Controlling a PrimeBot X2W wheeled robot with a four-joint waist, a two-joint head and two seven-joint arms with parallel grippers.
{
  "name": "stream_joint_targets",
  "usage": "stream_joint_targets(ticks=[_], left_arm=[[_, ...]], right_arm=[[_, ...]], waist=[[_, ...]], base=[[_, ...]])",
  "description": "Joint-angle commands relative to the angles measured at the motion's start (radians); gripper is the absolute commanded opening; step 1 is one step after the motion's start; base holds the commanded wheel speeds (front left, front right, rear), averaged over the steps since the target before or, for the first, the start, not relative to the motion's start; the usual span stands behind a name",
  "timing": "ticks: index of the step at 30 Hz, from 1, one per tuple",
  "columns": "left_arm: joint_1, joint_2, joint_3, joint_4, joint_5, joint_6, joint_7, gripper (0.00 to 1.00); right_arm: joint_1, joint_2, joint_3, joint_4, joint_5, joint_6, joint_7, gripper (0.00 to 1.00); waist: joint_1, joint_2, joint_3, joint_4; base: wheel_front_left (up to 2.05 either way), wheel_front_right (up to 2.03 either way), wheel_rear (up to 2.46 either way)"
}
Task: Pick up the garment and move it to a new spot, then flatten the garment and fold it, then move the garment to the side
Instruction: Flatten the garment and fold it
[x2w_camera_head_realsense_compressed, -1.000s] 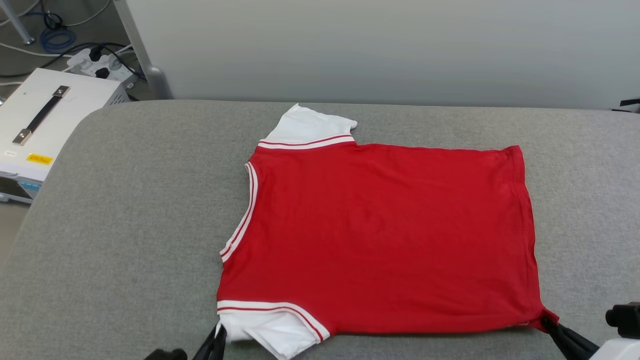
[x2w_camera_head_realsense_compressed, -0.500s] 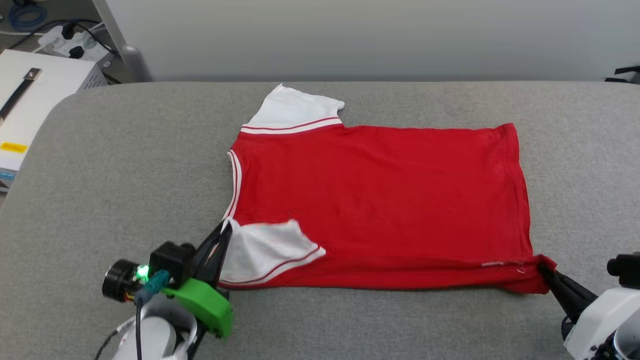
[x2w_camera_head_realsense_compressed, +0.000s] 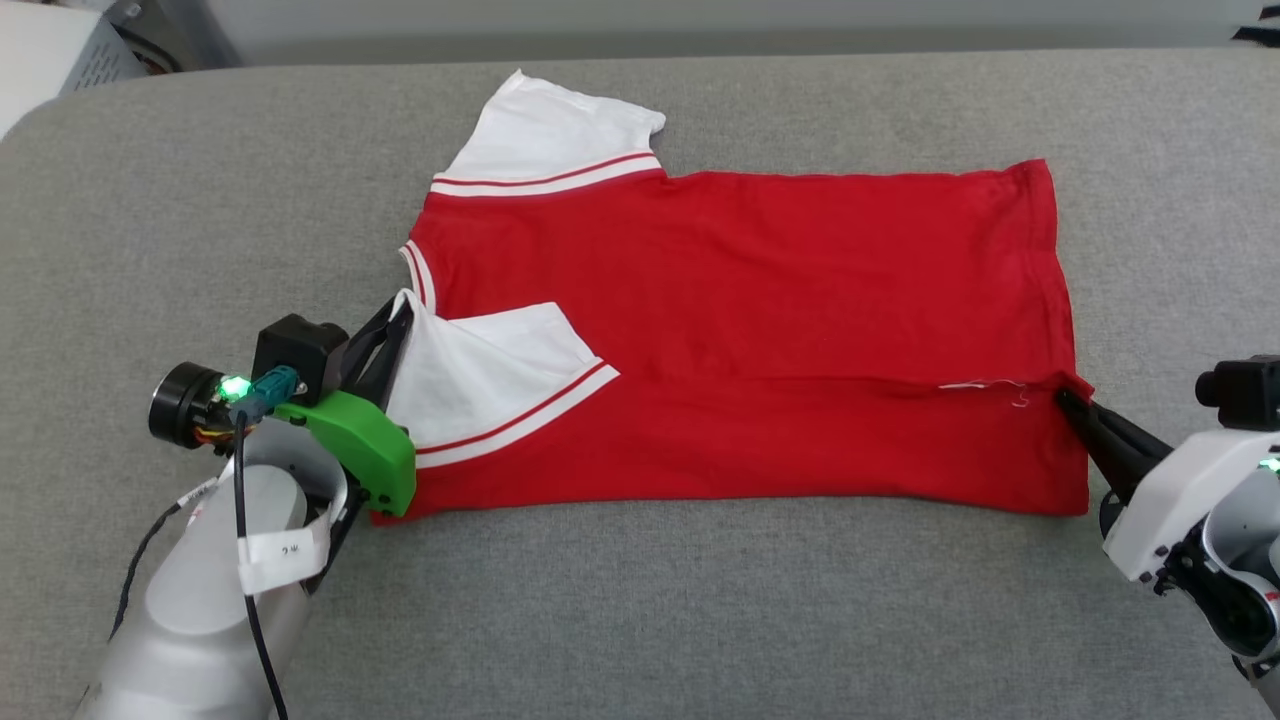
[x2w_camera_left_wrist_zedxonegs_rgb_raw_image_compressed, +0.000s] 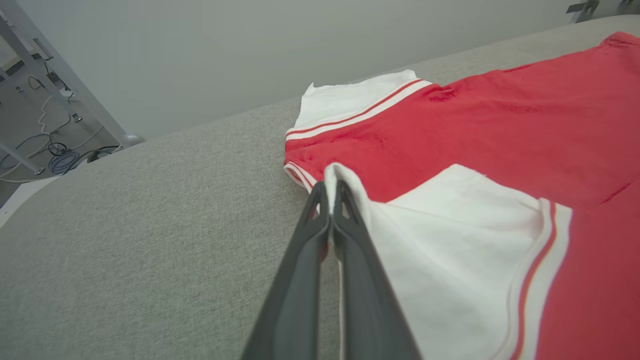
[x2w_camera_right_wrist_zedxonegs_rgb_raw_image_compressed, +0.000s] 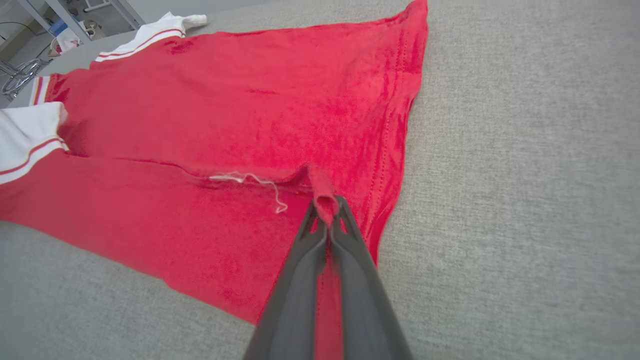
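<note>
Garment (x2w_camera_head_realsense_compressed: 740, 300) is on the grey fabric-covered worktop (x2w_camera_head_realsense_compressed: 700, 600), roughly centred, collar toward the robot's left, hem toward its right. Plain red side is up.

- Near long edge is folded up over the body, so there is a doubled red band along the near side.
- Near sleeve (x2w_camera_head_realsense_compressed: 490, 385) is flipped onto the red panel, white with red-white trim.
- Far sleeve (x2w_camera_head_realsense_compressed: 555, 135) lies flat, pointing at the far edge of the worktop.

Left gripper (x2w_camera_head_realsense_compressed: 400, 305): fingers pressed together, pinching the white corner of the near sleeve. The left wrist view shows the tips (x2w_camera_left_wrist_zedxonegs_rgb_raw_image_compressed: 330, 187) clamped on cloth just off the collar trim.

Right gripper (x2w_camera_head_realsense_compressed: 1062, 395): also closed, nipping a small red tuck at the hem corner (x2w_camera_right_wrist_zedxonegs_rgb_raw_image_compressed: 325, 200). A loose white thread (x2w_camera_right_wrist_zedxonegs_rgb_raw_image_compressed: 260, 182) runs along the fold line just beside it.

Surface: woven grey cover with a rounded corner at far left, bare around the shirt on all sides.

Room:
- plain pale grey wall (x2w_camera_left_wrist_zedxonegs_rgb_raw_image_compressed: 200, 60) behind the far edge
- metal frame leg (x2w_camera_left_wrist_zedxonegs_rgb_raw_image_compressed: 65, 85) and coiled cables (x2w_camera_left_wrist_zedxonegs_rgb_raw_image_compressed: 60, 160) on the floor past the left end
- corner of a white box (x2w_camera_head_realsense_compressed: 50, 50) at top left of the head view

Green bracket (x2w_camera_head_realsense_compressed: 360, 450) on the left wrist, green LED (x2w_camera_head_realsense_compressed: 233, 387) lit.
</note>
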Motion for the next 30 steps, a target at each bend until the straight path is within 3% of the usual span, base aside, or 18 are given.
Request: stream_joint_targets(ticks=[1,10,14,15,16,17,24,30], left_arm=[[-0.032,0.006,-0.012,0.028,-0.009,-0.003,-0.008,0.00],[-0.121,-0.024,-0.126,0.212,-0.093,-0.003,-0.023,0.00],[-0.124,-0.026,-0.147,0.216,-0.111,-0.003,-0.023,0.00],[-0.124,-0.027,-0.143,0.217,-0.119,-0.003,-0.023,0.17],[-0.125,-0.024,-0.140,0.216,-0.121,-0.003,-0.023,0.87],[-0.126,-0.021,-0.136,0.211,-0.119,-0.003,-0.023,1.00],[-0.119,0.025,-0.119,0.155,-0.127,-0.003,-0.023,1.00],[-0.122,0.108,-0.211,0.060,-0.247,-0.003,0.034,1.00]], right_arm=[[-0.028,0.007,0.011,0.016,-0.009,-0.001,0.006,0.00],[-0.134,0.029,0.101,0.178,-0.010,-0.001,-0.004,0.00],[-0.146,0.037,0.125,0.209,0.015,-0.001,-0.020,0.00],[-0.146,0.039,0.127,0.217,0.023,-0.001,-0.027,0.19],[-0.146,0.040,0.130,0.220,0.029,-0.001,-0.031,0.48],[-0.146,0.039,0.130,0.221,0.035,-0.001,-0.042,1.00],[-0.105,0.010,0.116,0.174,0.059,-0.001,-0.125,1.00],[-0.055,-0.016,0.093,0.132,0.049,-0.001,-0.143,1.00]], waist=[[-0.0001,0.0000,0.047,-0.011],[-0.0001,0.0000,0.089,-0.003],[-0.0001,0.0000,0.084,-0.001],[-0.0001,0.0000,0.077,0.001],[-0.0001,0.0000,0.072,0.003],[-0.0001,0.0000,0.064,0.005],[-0.0001,0.0000,-0.003,0.025],[-0.0001,0.0000,-0.056,0.038]], base=[[0.00,0.00,0.00],[0.00,0.00,0.00],[0.00,0.00,0.00],[0.00,0.00,0.00],[0.00,0.00,0.00],[0.00,0.00,0.00],[0.00,0.00,0.00],[0.00,0.00,0.00]])
